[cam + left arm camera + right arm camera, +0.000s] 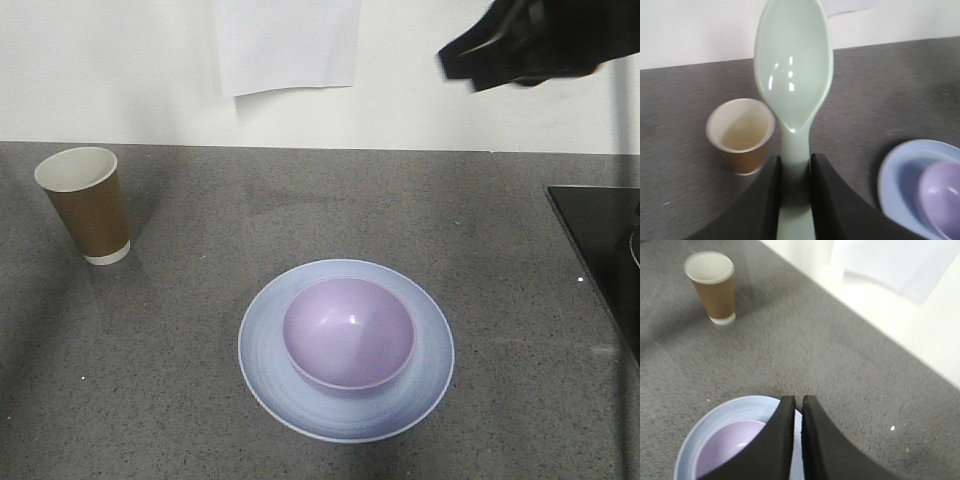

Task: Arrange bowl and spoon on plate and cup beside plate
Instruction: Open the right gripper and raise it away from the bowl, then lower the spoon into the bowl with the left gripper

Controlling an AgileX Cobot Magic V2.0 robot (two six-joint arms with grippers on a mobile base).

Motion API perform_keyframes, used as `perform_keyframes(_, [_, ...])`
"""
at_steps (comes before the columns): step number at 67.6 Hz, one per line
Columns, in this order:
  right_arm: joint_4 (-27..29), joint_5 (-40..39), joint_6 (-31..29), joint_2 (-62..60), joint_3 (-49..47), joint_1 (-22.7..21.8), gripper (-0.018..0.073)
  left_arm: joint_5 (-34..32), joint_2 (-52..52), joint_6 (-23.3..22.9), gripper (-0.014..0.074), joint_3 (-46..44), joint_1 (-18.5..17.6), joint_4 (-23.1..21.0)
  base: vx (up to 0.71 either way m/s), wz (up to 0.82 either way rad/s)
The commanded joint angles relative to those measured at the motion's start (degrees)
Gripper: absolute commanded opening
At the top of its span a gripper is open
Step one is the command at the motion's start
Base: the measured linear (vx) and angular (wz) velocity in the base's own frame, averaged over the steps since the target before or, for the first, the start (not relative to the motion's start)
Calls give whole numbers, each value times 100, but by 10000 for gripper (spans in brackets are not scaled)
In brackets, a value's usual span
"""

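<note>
The lavender bowl [349, 331] sits in the middle of the pale blue plate [270, 385] at the counter's front centre. The brown paper cup [85, 204] stands upright at the far left, well apart from the plate. My left gripper [795, 165] is shut on the handle of the mint-green spoon [793, 65], which points up, held above the counter between cup [741, 135] and plate [900, 175]. My right gripper [794, 402] is shut and empty, held high above the counter, beyond the plate and to its right. The front view shows the right arm [540, 40] at the top right.
A black panel [600, 250] lies at the counter's right edge. A white sheet [288, 42] hangs on the wall behind the counter. The cup [712, 287] is far from my right gripper.
</note>
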Motion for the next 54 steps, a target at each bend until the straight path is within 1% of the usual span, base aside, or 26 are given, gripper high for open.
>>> perform_keyframes(1, [106, -221, 7, -858, 70, -28, -10, -84, -89, 456, -8, -145, -22, -1085, 0, 0])
perform_keyframes(2, [106, -235, 7, -1025, 139, -28, -9, -45, -82, 518, -8, -145, -22, -1142, 0, 0])
perform_keyframes(7, [106, -383, 13, -1605, 670, -28, -6, 232, -12, 834, -8, -140, -27, -1799, 0, 0])
perform_keyframes(10, [106, -517, 13, -2023, 1012, -28, -6, 438, 64, 979, -8, -139, -77, -2004, 0, 0])
perform_keyframes(13, [99, -632, 13, -2369, 1461, -28, -6, 558, 164, 1016, -8, -139, -214, -2072, 0, 0])
perform_keyframes(18, [23, -912, 13, -3027, 2201, -28, -6, 598, 335, 1005, -8, -112, -527, -1974, 0, 0])
perform_keyframes(21, [-53, -1089, 13, -3326, 2664, -28, -6, 598, 456, 1005, -8, -34, -781, -1957, 0, 0])
perform_keyframes(27, [-270, -1533, 13, -3892, 3452, -28, -6, 598, 736, 1005, -8, 183, -1369, -1943, 0, 0])
perform_keyframes(31, [-433, -1797, 13, -4142, 3953, -28, -6, 598, 935, 1012, -8, 350, -1765, -1827, 0, 0])
perform_keyframes(38, [-576, -2060, 57, -4374, 4525, -28, -6, 494, 1297, 978, -8, 535, -2372, -1369, 0, 0])
perform_keyframes(42, [-581, -2134, 64, -4415, 4770, -28, -6, 406, 1502, 855, -8, 542, -2634, -1135, 0, 0])
perform_keyframes(46, [-581, -2153, 99, -4415, 4945, -28, -6, 297, 1715, 766, -8, 542, -2887, -1101, 0, 0])
perform_keyframes(47, [-581, -2159, 106, -4415, 4982, -28, -6, 274, 1715, 751, -8, 542, -2887, -1101, 0, 0])
perform_keyframes(54, [-588, -2228, 123, -4415, 5195, -28, -6, 44, 2061, 700, -8, 542, -3273, -1101, 0, 0])
